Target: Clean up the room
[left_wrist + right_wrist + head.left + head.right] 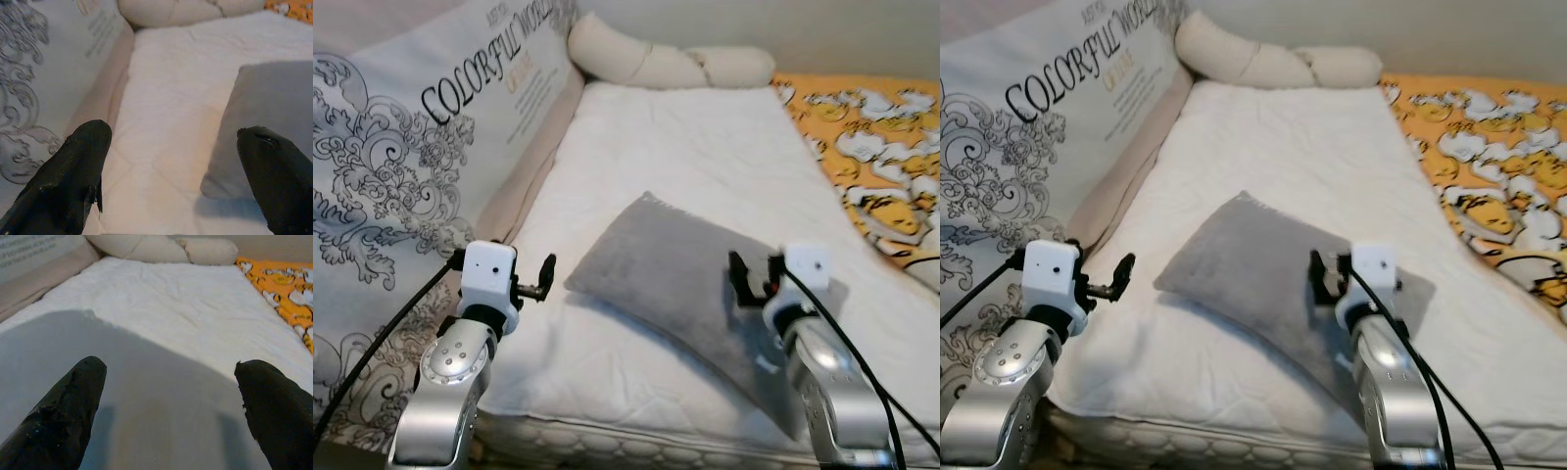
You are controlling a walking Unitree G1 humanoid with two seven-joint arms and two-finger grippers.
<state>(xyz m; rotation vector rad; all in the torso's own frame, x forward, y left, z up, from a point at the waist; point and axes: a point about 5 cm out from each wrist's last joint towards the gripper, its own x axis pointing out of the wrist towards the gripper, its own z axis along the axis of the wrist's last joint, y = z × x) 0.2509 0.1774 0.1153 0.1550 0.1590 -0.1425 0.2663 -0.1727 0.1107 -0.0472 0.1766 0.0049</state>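
The grey pillow (690, 284) lies slantwise on the white mattress (705, 157), the right gripper (754, 277) over it and the left gripper (545, 274) beside its corner, both spread empty, so each should probably pinch an edge firmly before lifting.

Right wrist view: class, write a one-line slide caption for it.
Right tool open, its black fingers spread low over the grey pillow on the white mattress.

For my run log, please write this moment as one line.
scene: grey pillow on white mattress | left gripper: open, beside pillow | right gripper: open, over pillow | held: nothing
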